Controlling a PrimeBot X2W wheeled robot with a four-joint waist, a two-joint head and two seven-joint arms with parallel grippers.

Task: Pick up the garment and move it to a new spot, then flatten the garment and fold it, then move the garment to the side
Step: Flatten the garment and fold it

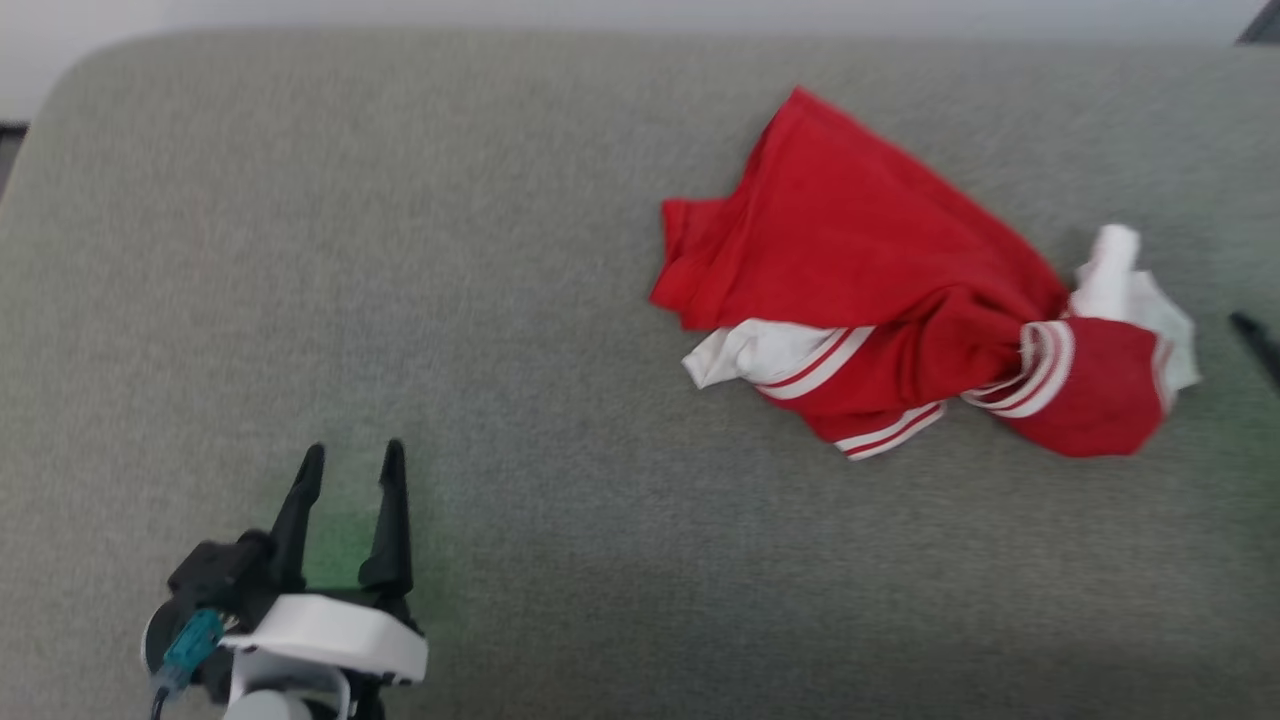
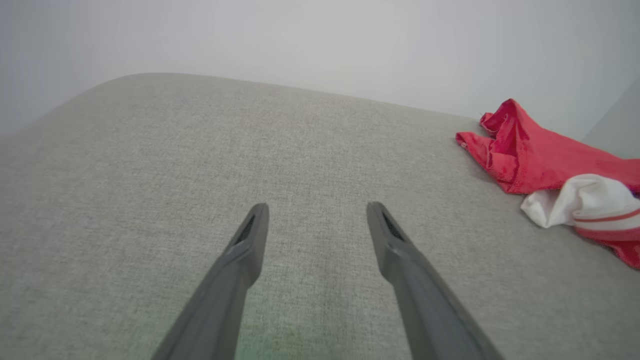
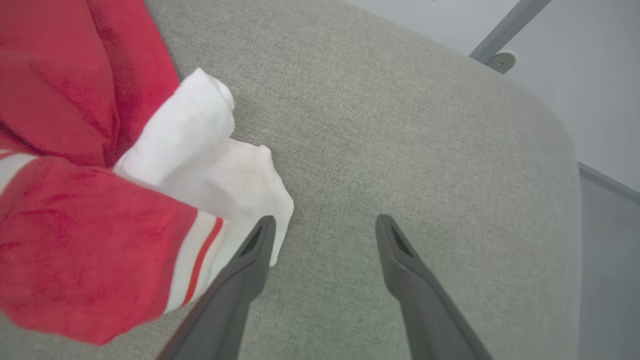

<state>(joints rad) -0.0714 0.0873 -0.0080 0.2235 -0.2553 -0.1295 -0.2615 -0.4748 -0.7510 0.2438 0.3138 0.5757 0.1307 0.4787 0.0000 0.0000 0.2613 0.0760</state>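
The grey fabric-covered counter (image 1: pixel 480 250) spans the head view. Its far edge runs along the top of the frame, and a rounded corner shows at the upper left against a pale wall (image 2: pixel 300 35). The left half of the frame and the lower band are bare fabric. In the right wrist view another rounded corner curves through the upper right.

The garment (image 1: pixel 870 260) lies crumpled at the right of centre, short of the far edge. It is red, with white striped trim along its lower side and a white bunch at its right end.

The left gripper (image 1: pixel 354 450) sits at the lower left, well apart from the garment. Its fingers (image 2: pixel 250 235) are spread over bare counter and hold nothing.

In its own wrist view the right gripper (image 3: pixel 324 220) is just beside the garment's white end. Its fingers (image 3: pixel 400 250) are spread and empty, one tip crossing the white fabric's edge, though contact cannot be told.
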